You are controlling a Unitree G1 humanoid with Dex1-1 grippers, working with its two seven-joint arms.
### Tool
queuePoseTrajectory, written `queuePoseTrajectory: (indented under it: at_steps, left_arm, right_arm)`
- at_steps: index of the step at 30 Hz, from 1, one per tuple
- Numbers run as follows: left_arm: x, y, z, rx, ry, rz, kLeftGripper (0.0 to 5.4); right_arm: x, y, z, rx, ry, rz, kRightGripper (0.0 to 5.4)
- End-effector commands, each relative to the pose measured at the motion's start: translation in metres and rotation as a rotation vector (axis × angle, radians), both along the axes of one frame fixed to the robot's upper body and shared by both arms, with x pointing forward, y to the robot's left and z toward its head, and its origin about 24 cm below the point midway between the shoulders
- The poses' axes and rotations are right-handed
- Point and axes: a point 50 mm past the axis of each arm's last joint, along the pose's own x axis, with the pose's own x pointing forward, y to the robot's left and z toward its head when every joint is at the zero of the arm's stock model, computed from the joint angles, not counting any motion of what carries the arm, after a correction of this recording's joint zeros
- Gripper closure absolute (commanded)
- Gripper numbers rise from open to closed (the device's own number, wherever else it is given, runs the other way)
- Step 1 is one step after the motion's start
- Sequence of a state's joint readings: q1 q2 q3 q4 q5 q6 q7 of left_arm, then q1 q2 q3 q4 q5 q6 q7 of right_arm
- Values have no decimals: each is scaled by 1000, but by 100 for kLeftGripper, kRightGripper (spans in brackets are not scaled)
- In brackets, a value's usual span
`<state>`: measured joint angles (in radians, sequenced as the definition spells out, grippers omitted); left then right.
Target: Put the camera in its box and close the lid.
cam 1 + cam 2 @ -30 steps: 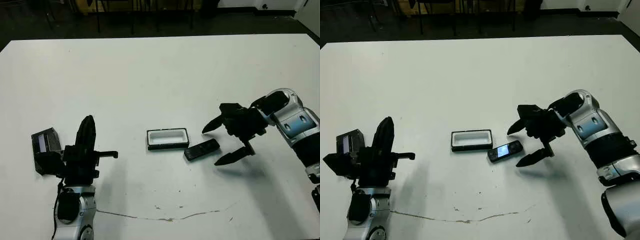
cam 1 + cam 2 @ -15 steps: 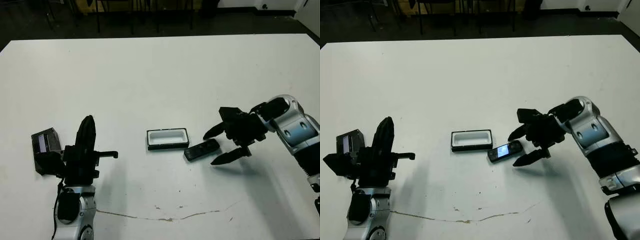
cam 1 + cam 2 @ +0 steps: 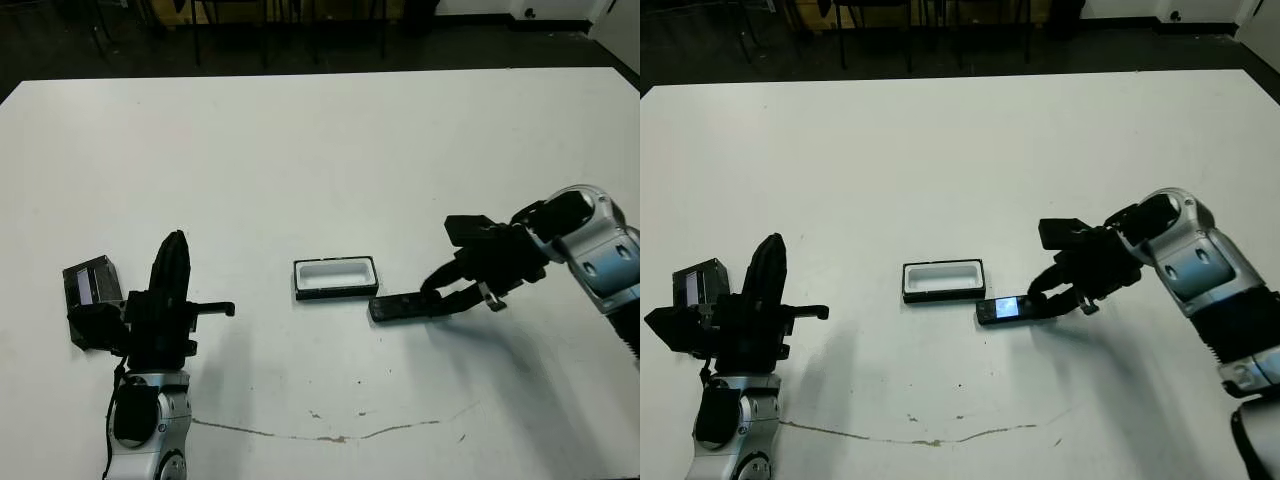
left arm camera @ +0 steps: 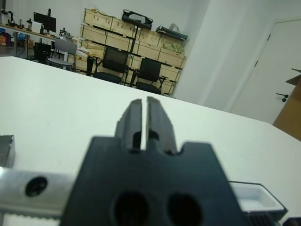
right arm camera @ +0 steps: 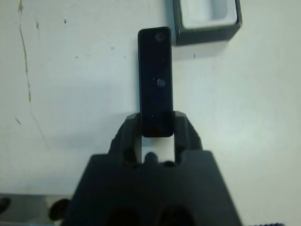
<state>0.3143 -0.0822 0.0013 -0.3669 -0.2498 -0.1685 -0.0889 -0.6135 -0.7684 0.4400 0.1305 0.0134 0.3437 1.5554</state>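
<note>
Near the middle of the desk, a little toward the robot's own edge, the camera [image 3: 402,305] lies flat on the white top with the right gripper [image 5: 155,128] clamped across its outer end, one black finger on each long side. The bar's long axis runs straight out from that gripper toward the box [image 3: 336,277], which sits open and white-lined just beside the camera's free end, apart from it by a thin strip of desk. The box's length runs roughly along the desk's front edge, while the camera lies at a slight slant to it, so I judge the bar needs a lift and a small turn to drop in. The left gripper [image 4: 144,123] points forward near the desk's left edge with its fingers pressed together, holding nothing. The lid [image 3: 88,283] rests close beside it, well apart from the box.
</note>
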Motion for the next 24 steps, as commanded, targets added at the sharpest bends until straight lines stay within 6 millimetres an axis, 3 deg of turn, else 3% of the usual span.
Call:
queuePoseTrajectory:
  at_steps: [1,7,10,19,24]
  left_arm:
    - [-5,3,-7,13,41,9,540]
    - [-4,3,-6,1,41,2,540]
    - [-4,3,-6,3,41,1,540]
    - [-4,3,-6,13,45,-4,540]
    - [-4,2,-7,9,46,-3,540]
  right_arm:
    - [-5,-6,0,-54,-22,-40,504]
    - [-6,-8,7,-33,25,-106,515]
    - [-7,-8,15,-54,-35,-118,515]
    - [0,-21,8,239,96,-276,519]
    - [5,-23,4,351,126,-261,526]
